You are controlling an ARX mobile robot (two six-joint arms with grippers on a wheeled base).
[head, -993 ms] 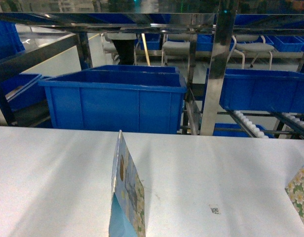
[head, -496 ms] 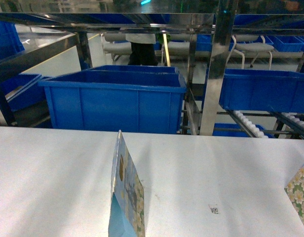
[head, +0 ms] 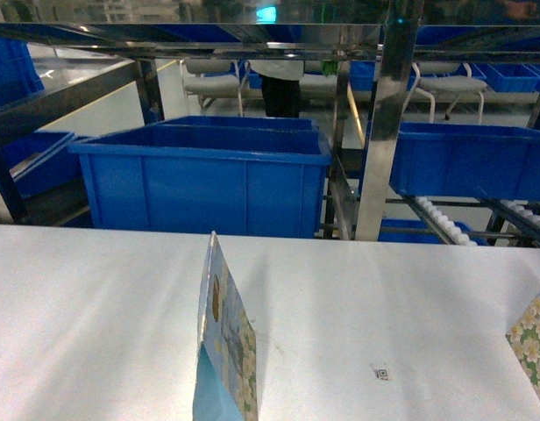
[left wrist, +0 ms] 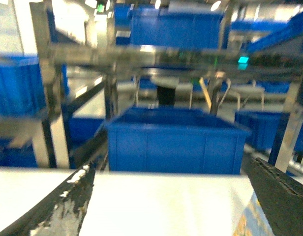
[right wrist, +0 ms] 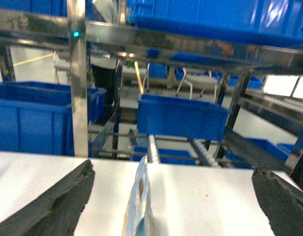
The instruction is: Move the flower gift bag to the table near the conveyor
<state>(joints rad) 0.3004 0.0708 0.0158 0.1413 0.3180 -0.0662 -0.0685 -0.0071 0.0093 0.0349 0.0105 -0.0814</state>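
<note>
1. Table [head: 103,324]: matte white top filling the lower half of the head view, with a small printed code mark [head: 381,373] toward its right front.
2. Flower gift bag [head: 223,346]: standing upright on the table, edge-on to the head camera, its blue and floral face turned to the right. It is well apart from the far edge of the table.
3. Left gripper [left wrist: 173,204]: its two dark fingers [left wrist: 68,206] are spread wide at the lower corners of the left wrist view, nothing between them. The table lies below and ahead of it; a corner of the bag shows just inside its right-hand finger, but whether they touch cannot be told.
4. Right gripper [right wrist: 173,201]: fingers likewise spread wide, nothing pinched. The second floral bag [right wrist: 140,204] stands between them, nearer the left finger, not touching either.
5. Second floral bag [head: 533,346]: partly cut off at the right edge of the head view, on the table.
6. Conveyor [head: 450,226]: steel frame with rows of white rollers, beyond the table, ahead of both grippers.
7. Blue bin [head: 204,180]: large, on the rack straight ahead of the left gripper; another blue crate [head: 467,158] sits to the right on the rollers.
</note>
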